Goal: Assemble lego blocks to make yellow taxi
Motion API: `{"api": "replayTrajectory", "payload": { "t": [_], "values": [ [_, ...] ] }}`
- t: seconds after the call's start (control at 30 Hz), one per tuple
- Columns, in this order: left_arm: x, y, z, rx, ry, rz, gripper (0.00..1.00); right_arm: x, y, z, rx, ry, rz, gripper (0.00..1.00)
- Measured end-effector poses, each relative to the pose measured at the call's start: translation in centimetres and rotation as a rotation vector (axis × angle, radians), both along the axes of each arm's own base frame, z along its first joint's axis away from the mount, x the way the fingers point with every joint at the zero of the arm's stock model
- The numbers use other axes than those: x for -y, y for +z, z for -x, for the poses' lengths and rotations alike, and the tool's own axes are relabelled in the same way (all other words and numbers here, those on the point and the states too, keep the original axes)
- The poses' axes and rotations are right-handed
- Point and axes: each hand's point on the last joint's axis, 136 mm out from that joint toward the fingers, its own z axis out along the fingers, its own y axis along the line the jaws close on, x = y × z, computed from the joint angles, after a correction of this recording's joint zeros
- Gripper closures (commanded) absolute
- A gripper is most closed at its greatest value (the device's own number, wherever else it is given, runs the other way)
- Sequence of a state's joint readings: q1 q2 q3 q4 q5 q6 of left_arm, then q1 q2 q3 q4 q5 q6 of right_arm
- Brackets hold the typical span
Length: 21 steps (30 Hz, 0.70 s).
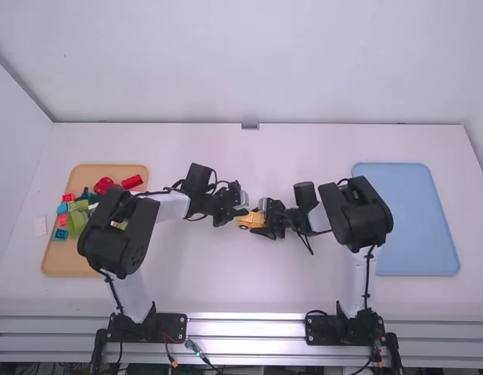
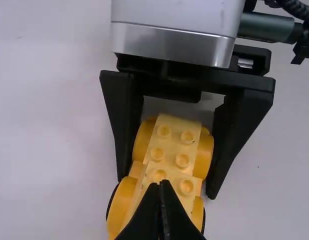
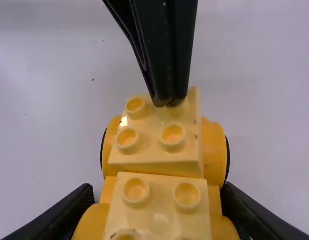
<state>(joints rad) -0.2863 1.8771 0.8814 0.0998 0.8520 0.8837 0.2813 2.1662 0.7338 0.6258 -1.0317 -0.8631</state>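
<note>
A: Near side?
B: Metal rail [image 1: 245, 328], then bench [image 1: 241, 289]; likely room to back off.
A: Progress?
B: Yellow taxi [image 3: 157, 159] mid-bench, bricks joined, wheels [image 3: 214, 150] on. Right end effector [image 3: 159, 195] clamped on its flanks; left end effector [image 2: 163, 186], tips together, at the top brick. Probably left: firm press, release. More blocks due? Couldn't tell.
A: Sides, beyond?
B: Tan tray [image 1: 66, 269] with loose blocks [image 1: 77, 219] left, blue tray [image 1: 417, 234] right. Bench's far edge [image 1: 343, 124] well apart.
</note>
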Motion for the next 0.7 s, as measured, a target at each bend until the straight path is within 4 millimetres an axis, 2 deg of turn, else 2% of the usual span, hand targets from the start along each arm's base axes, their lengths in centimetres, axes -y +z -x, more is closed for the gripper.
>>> {"api": "replayTrajectory", "payload": {
  "t": [0.07, 0.1, 0.13, 0.2, 0.3, 0.33, 0.37, 0.63, 0.67, 0.7],
  "values": [
    [0.0, 0.1, -0.2, 0.004, 0.004, 0.002, 0.98, 0.0, 0.0, -0.1, 0.003, -0.002, 0.002, 0.34],
    [0.0, 0.1, -0.3, 0.009, 0.008, 0.003, 0.90, 0.1, 0.0, -0.1, 0.002, -0.004, 0.003, 0.33],
    [0.1, 0.1, -0.3, 0.013, 0.006, 0.007, 0.68, 0.1, -0.1, -0.2, 0.002, -0.008, 0.004, 0.33],
    [-0.1, -0.1, -0.5, 0.017, 0.020, -0.009, 0.60, 0.1, 0.0, -0.2, 0.001, -0.007, 0.002, 0.33],
    [-0.4, -0.6, -0.8, 0.024, 0.035, -0.027, 0.20, 0.1, 0.0, -0.1, 0.000, -0.003, 0.000, 0.34],
    [-0.4, -0.6, -0.8, 0.024, 0.039, -0.029, 0.15, 0.1, 0.0, -0.1, 0.000, -0.003, 0.000, 0.34],
    [-0.4, -0.7, -0.8, 0.025, 0.042, -0.031, 0.01, 0.1, 0.0, -0.1, 0.000, -0.004, 0.001, 0.35],
    [-0.4, -0.4, -1.1, 0.042, 0.044, -0.024, 0.01, 0.1, -0.1, -0.2, -0.018, -0.017, 0.004, 0.36],
    [-0.4, -0.4, -1.2, 0.042, 0.045, -0.024, 0.07, 0.1, -0.1, -0.2, -0.019, -0.017, 0.004, 0.36],
    [-0.3, -0.4, -1.1, 0.040, 0.045, -0.023, 0.21, 0.2, -0.1, -0.2, -0.019, -0.017, 0.004, 0.36]
  ]
}}
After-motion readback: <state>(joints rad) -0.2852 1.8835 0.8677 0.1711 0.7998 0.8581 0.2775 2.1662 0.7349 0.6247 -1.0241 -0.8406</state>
